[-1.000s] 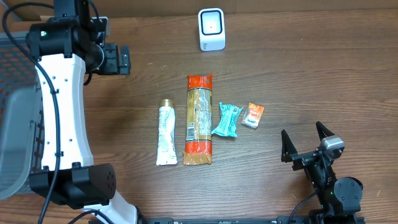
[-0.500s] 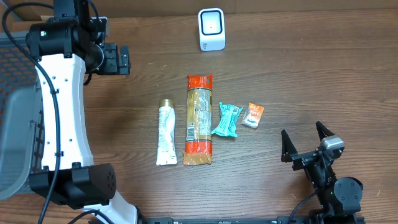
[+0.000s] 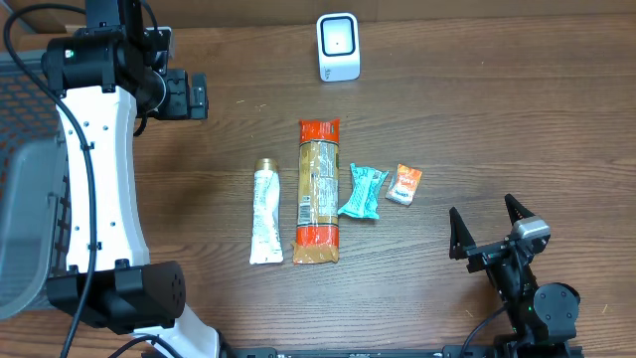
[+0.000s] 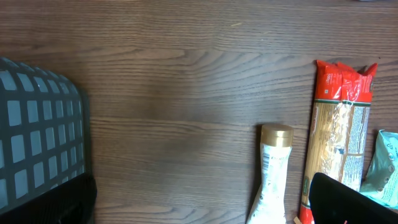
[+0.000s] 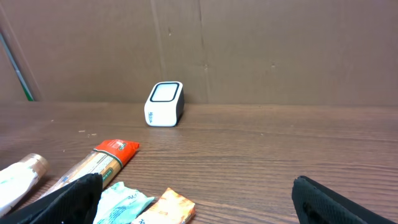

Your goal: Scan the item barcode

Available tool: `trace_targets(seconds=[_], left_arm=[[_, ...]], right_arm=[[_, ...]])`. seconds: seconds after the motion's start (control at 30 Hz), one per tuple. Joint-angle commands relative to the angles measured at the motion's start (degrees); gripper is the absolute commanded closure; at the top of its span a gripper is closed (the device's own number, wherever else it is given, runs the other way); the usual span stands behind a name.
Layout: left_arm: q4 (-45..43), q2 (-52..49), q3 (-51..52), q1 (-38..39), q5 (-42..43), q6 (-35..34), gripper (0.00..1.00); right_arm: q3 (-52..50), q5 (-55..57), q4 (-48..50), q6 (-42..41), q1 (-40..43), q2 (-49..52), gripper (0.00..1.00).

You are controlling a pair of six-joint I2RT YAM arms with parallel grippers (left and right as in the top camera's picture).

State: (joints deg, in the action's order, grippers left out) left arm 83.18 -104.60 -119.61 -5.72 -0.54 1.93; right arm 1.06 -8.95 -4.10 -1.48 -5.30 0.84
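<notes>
A white barcode scanner (image 3: 338, 47) stands upright at the back middle of the table and shows small in the right wrist view as the scanner (image 5: 165, 104). Four items lie in a row mid-table: a white tube with a gold cap (image 3: 264, 215), a long pasta packet with red ends (image 3: 318, 192), a teal wrapper (image 3: 362, 191) and a small orange packet (image 3: 404, 184). My left gripper (image 3: 191, 94) hangs open above the back left, holding nothing. My right gripper (image 3: 487, 224) rests open near the front right, its jaws empty, right of the orange packet (image 5: 168, 208).
A grey mesh basket (image 3: 25, 199) sits at the table's left edge, also in the left wrist view as the basket (image 4: 37, 130). A brown cardboard wall (image 5: 249, 50) closes off the back behind the scanner. Bare wood lies between the items and each gripper.
</notes>
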Motion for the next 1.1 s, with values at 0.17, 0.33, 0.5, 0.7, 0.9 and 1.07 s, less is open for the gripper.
trace_targets(seconds=[0.17,0.33,0.5,0.7,0.9,1.07], left_arm=[[0.1,-0.5,0.0,0.0,-0.5,1.1,0.0],[0.1,-0.5,0.0,0.0,-0.5,1.1,0.0],[0.1,-0.5,0.0,0.0,-0.5,1.1,0.0],[0.1,-0.5,0.0,0.0,-0.5,1.1,0.0],[0.1,-0.5,0.0,0.0,-0.5,1.1,0.01],[0.1,-0.5,0.0,0.0,-0.5,1.1,0.0]], right_arm=[[-0.6,0.4,0.2,0.0,-0.3,-0.7,0.0],[-0.6,0.4,0.2,0.0,-0.3,-0.7,0.0],[-0.6,0.3,1.6,0.0,-0.3,-0.7,0.0],[-0.6,-0.4,0.1,-0.1,-0.3,-0.7,0.0],[-0.6,-4.6,0.4,-1.6,-0.3,-0.3,0.0],[-0.2,-8.3,0.4,-2.0,-0.3,2.4,0.0]])
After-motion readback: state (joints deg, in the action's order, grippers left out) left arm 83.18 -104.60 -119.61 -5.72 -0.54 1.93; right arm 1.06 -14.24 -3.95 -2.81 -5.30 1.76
